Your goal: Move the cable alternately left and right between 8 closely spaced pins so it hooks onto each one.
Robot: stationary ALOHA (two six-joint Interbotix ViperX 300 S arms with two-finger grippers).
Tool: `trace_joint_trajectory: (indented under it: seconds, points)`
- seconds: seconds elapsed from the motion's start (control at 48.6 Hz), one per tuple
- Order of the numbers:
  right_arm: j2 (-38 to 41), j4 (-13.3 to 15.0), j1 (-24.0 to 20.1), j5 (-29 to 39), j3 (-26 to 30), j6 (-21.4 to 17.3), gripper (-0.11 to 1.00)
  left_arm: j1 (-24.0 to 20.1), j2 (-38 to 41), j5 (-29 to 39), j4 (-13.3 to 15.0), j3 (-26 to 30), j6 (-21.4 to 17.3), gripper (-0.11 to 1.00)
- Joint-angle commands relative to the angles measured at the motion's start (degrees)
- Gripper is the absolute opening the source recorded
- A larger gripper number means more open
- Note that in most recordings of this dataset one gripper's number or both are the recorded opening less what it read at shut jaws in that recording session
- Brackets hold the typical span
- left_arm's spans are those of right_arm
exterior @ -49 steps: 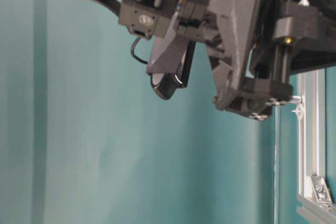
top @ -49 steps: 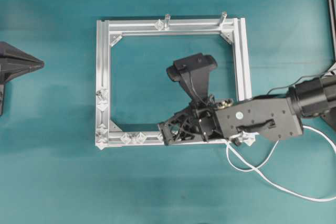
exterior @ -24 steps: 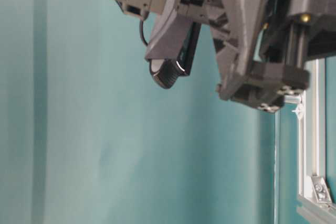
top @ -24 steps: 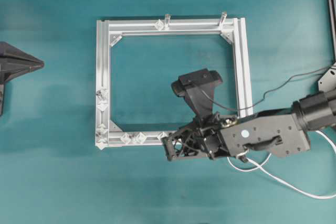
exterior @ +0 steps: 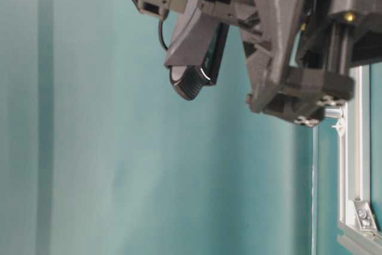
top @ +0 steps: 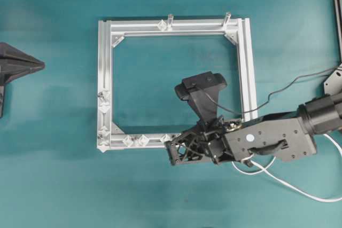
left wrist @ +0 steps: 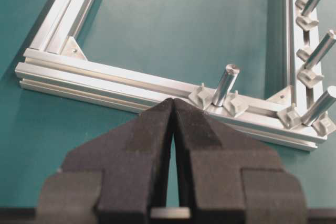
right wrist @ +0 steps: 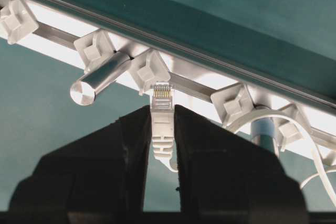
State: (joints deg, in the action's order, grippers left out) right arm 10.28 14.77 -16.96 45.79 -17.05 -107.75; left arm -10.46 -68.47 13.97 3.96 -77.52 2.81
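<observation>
Covering whole scene: teal table (top: 53,185), w/ square silver frame (top: 104,78) lying flat at centre of overhead view. Reaching in from right edge: right arm (top: 278,137), black, lying across frame's near-right corner. Parked at far left, well apart from frame: left end effector (left wrist: 173,129), jaws pressed together, nothing between them, pointing at a frame bar w/ a post and studs. Clamped on plug: right end effector (right wrist: 160,129), narrow gap, jaws squeezing white plug from both sides, over near bar of frame just right of the exposed studs. Mounted atop right wrist: black camera (top: 200,85), over frame's inner opening. Trailing from under right arm: cable (top: 288,185), white, looping on table near-right, running off right edge; in wrist view a loop of it bent round a stud and a post to the right of the jaws. Standing on far bar: two slim posts (top: 170,21), apart from each other. Dotting frame: pins (top: 128,141), whitish diamond studs, several on near bar left of right end effector, more along left bar, one on far bar beside left post. Sticking out past jaws: plug tip (right wrist: 161,95), gold contacts showing, just below a stud on the bar; cannot tell if touching.
</observation>
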Motion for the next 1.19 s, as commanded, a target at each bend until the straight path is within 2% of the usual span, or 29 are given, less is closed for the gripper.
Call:
trace_joint_trajectory:
  seconds: [0.0,0.411,0.638,0.884,1.172]
  points:
    - [-1.14,0.09,-0.26,0.00,0.70,0.09,0.15,0.09,0.44,-0.44,-0.09,0.62,0.44,0.03]
    - [-1.14,-0.44,-2.55,0.44,2.02,-0.79,0.15,0.09,0.35,-0.53,0.00,0.62,0.44,0.03]
    - [-0.97,-0.62,-6.59,3.52,3.96,-5.62,0.15,0.09,0.35,-0.53,0.00,0.62,0.44,0.03]
    - [1.05,-0.62,-10.55,3.78,7.12,-9.93,0.15,0.09,0.44,-0.44,-0.09,0.62,0.44,0.03]
    - [4.13,0.09,-10.37,3.60,10.63,-9.49,0.15,0.09,0.35,-0.53,0.00,0.62,0.44,0.03]
